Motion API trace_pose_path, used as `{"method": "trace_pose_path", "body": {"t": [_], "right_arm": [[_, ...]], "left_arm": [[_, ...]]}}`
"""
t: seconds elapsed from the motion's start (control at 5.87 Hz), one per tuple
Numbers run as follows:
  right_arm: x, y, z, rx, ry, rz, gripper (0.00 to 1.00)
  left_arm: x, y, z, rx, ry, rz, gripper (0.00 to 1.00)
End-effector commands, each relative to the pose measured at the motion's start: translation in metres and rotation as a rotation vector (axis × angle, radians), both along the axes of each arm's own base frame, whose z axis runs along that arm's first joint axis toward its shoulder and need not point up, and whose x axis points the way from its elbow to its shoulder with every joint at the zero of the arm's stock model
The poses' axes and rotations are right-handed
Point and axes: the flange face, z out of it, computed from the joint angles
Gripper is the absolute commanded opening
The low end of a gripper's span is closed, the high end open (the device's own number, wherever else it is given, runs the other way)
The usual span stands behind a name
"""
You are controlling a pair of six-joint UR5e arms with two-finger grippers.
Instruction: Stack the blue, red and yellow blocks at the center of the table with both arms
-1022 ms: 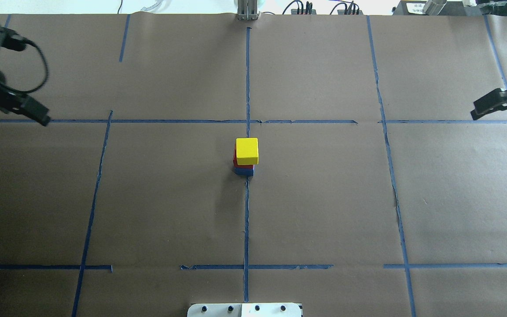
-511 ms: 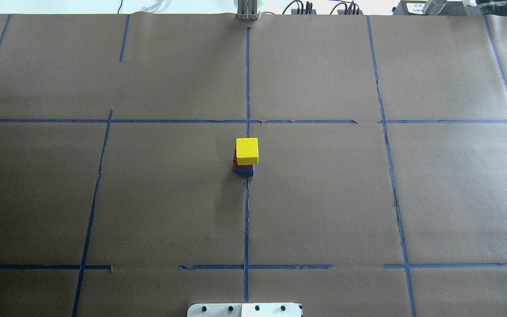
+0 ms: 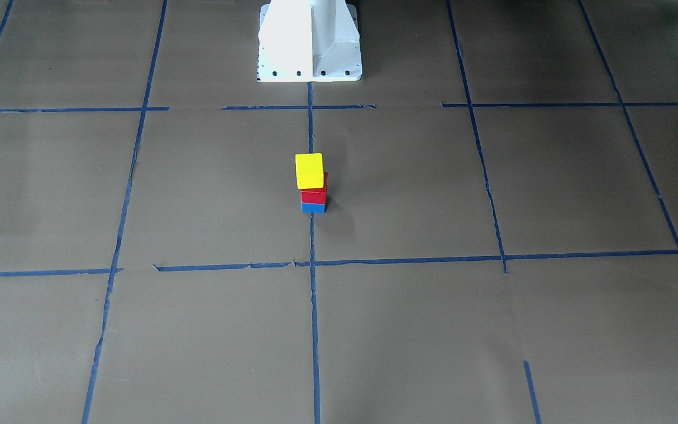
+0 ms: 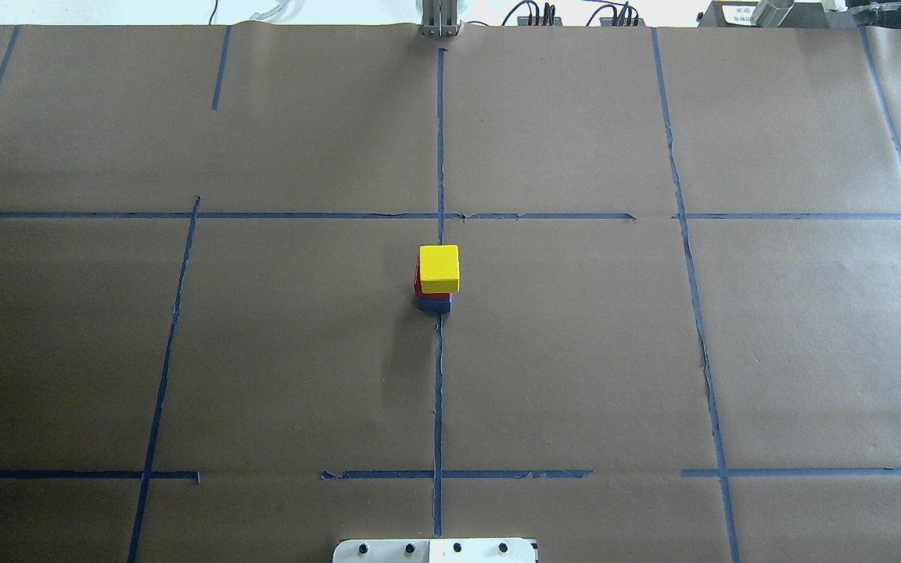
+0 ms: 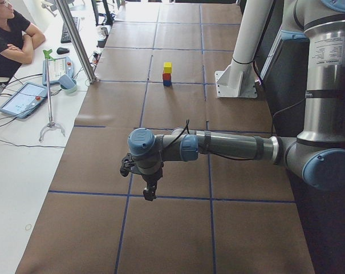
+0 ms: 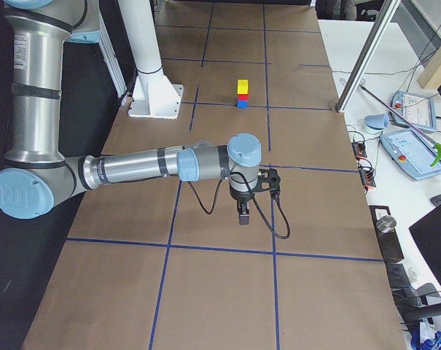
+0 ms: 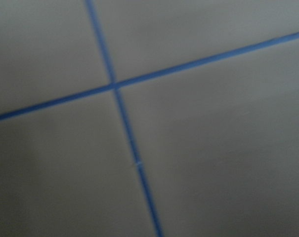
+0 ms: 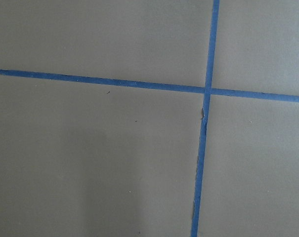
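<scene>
A stack stands at the table's centre on a blue tape line: yellow block (image 4: 439,267) on top, red block (image 4: 419,288) in the middle, blue block (image 4: 434,306) at the bottom. It also shows in the front view, yellow (image 3: 309,170), red (image 3: 313,196), blue (image 3: 313,208). My left gripper (image 5: 150,191) hangs over the table far from the stack, seen only in the left side view. My right gripper (image 6: 243,216) likewise, only in the right side view. I cannot tell whether either is open or shut. Both wrist views show only bare paper and tape.
The robot's white base (image 3: 309,41) stands at the table's near edge. A metal post (image 5: 75,40) and tablets sit beyond the far edge, where an operator (image 5: 7,34) sits. Blue tape lines grid the brown paper.
Both grippers, at the overhead view's left and right edges a second ago, have moved out of that view. The stack has not moved.
</scene>
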Motion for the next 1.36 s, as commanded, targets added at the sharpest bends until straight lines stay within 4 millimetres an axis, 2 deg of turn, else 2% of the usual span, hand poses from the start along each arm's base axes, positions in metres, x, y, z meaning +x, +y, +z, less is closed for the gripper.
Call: {"method": "trace_pose_path", "body": {"t": [0.0,0.17,0.34,1.19], "right_arm": [[-0.001,0.0,0.02,-0.036,0.004,0.0,1.0],[-0.005,-0.001,0.028,-0.052,0.004,-0.01,1.0],[-0.01,-0.003,0.026,-0.047,0.009,-0.022,1.0],[-0.016,-0.003,0.027,-0.047,0.006,-0.032,1.0]], "left_arm": [[0.0,-0.001,-0.01,-0.033,0.013,-0.056,1.0],[0.0,0.0,-0.009,-0.037,0.014,-0.063,1.0],[0.003,0.006,-0.002,-0.048,0.013,-0.057,1.0],[0.004,0.006,-0.011,-0.031,0.014,-0.05,1.0]]}}
